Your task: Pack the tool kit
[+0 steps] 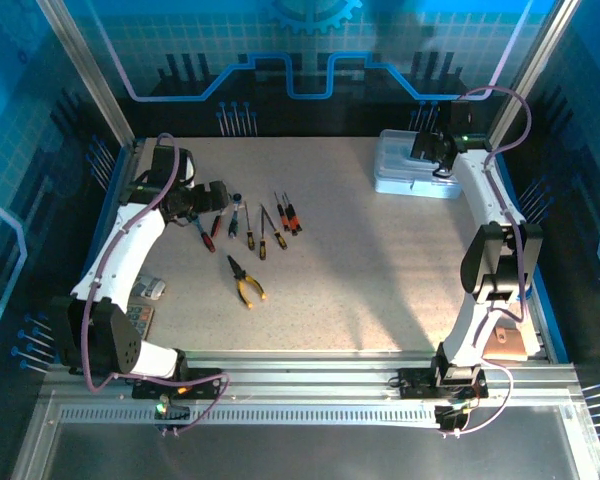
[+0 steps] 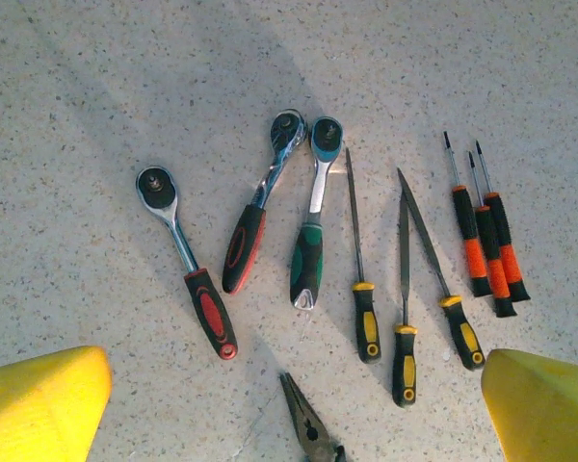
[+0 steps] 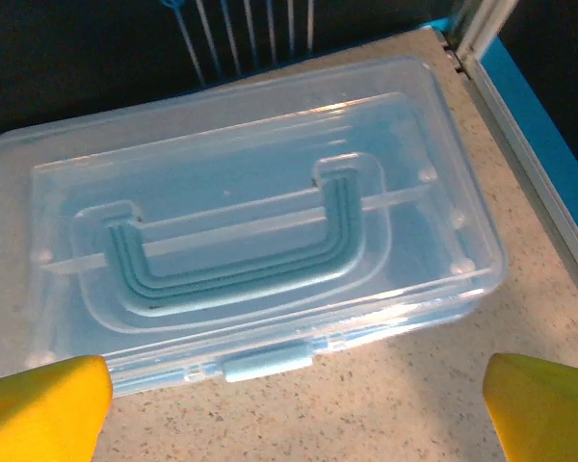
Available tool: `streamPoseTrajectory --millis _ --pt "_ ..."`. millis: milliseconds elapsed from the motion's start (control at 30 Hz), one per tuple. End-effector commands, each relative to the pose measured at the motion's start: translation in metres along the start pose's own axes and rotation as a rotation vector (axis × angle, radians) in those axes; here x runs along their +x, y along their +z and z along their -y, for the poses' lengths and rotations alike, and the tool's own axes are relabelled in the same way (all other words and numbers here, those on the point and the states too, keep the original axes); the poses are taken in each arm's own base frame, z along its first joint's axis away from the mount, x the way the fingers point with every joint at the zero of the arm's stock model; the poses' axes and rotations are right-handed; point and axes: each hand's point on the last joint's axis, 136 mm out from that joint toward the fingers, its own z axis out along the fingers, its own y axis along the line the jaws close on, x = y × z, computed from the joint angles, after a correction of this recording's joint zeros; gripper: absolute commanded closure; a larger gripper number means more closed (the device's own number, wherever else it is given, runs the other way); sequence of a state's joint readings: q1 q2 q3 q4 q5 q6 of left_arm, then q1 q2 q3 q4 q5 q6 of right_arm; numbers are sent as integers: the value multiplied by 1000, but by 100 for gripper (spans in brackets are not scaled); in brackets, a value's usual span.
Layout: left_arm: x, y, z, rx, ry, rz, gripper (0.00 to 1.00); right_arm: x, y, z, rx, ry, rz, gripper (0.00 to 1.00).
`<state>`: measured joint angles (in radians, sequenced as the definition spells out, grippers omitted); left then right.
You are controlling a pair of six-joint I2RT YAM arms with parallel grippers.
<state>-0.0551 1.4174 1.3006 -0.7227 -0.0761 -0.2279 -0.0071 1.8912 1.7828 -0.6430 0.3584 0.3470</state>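
While the box [image 3: 241, 241] sits shut, apparently latched, at the far right corner of the bench [image 1: 380, 290], nothing can be packed. The right pincer [image 3: 294, 409], released above it, could shove it toward the edge rather than free the latch [image 3: 267, 364]. The left pincer [image 2: 289, 409], also released, hangs over the tools near the far left edge. The screwdrivers [image 2: 486, 241] lie touching, so one grasp may drag a neighbour. The pliers [image 1: 245, 280] lie apart.

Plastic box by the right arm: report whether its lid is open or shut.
Shut. The clear lid lies flat on the box, handle folded into its recess, front latch down.
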Motion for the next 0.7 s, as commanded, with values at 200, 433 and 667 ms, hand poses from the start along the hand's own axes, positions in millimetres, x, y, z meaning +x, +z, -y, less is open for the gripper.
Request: streamPoseTrajectory --millis 200,433,667 --pt "18 6 2 29 9 -55 1 -11 3 -28 -20 -54 66 0" --pt "20 7 1 22 21 -62 1 1 24 -61 -51 -100 62 0" --pt "20 8 0 12 31 -71 1 -15 51 -48 41 -53 72 0"
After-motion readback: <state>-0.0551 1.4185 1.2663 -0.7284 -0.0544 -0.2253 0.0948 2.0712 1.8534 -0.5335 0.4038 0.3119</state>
